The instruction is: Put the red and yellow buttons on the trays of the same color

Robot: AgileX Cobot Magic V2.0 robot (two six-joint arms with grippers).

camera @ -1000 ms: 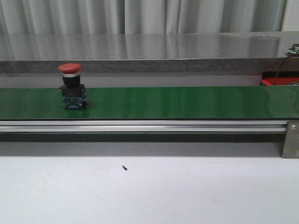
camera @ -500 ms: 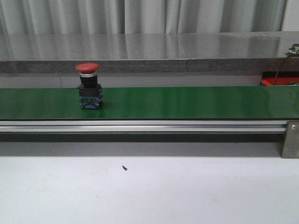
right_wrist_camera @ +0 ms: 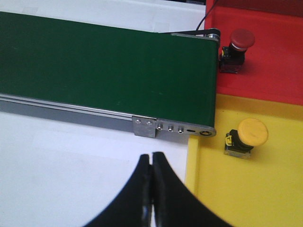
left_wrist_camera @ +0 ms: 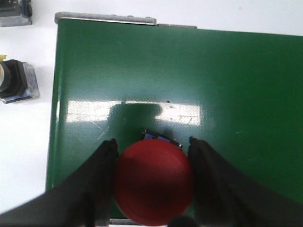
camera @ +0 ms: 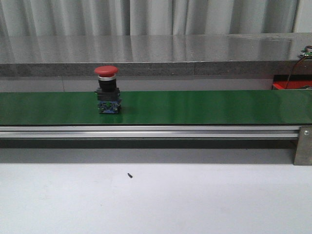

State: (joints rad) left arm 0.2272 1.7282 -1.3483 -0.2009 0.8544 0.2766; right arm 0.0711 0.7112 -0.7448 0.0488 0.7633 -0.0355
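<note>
In the front view a red button [camera: 107, 90] stands upright on the green belt [camera: 204, 107], with no gripper near it. In the left wrist view my left gripper [left_wrist_camera: 151, 142] is over the belt's end. Its fingers [left_wrist_camera: 102, 179] press both sides of the cap of another red button [left_wrist_camera: 154, 187]. My right gripper [right_wrist_camera: 152, 155] is shut and empty over the white table, beside the yellow tray [right_wrist_camera: 213, 189]. A yellow button [right_wrist_camera: 247, 137] sits on that tray. A third red button [right_wrist_camera: 235, 49] sits on the red tray [right_wrist_camera: 274, 71].
Two spare buttons lie on the white table beside the belt's end, one with a yellow cap [left_wrist_camera: 16, 81], one at the frame corner [left_wrist_camera: 14, 12]. An aluminium rail [camera: 146, 130] runs along the belt's near edge. A grey ledge [camera: 156, 68] runs behind it.
The red button in the front view has travelled to the right along the belt, from the far left towards the middle left.
</note>
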